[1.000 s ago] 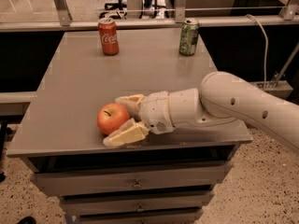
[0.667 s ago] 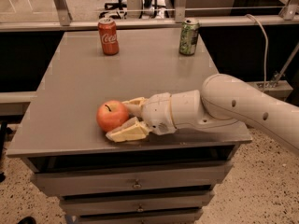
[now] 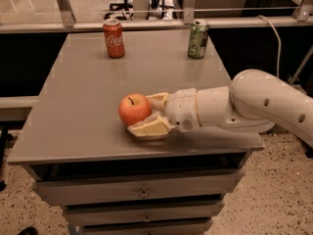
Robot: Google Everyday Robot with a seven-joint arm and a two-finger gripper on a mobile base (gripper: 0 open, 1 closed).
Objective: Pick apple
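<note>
The apple (image 3: pixel 134 108) is round and red-orange with a short dark stem. It is at the front middle of the grey table (image 3: pixel 83 87). My gripper (image 3: pixel 142 114) reaches in from the right on a white arm. Its cream fingers (image 3: pixel 149 129) close on the apple's right side, one in front of it and one behind it. The apple sits between them, at or just above the table top; I cannot tell whether it touches the surface.
A red cola can (image 3: pixel 114 38) stands at the back left of the table and a green can (image 3: pixel 198 39) at the back right. Drawers sit under the table's front edge. A metal rail runs behind the table.
The apple and my gripper have moved together to the right and slightly up or away from the front edge. The cans have not moved.
</note>
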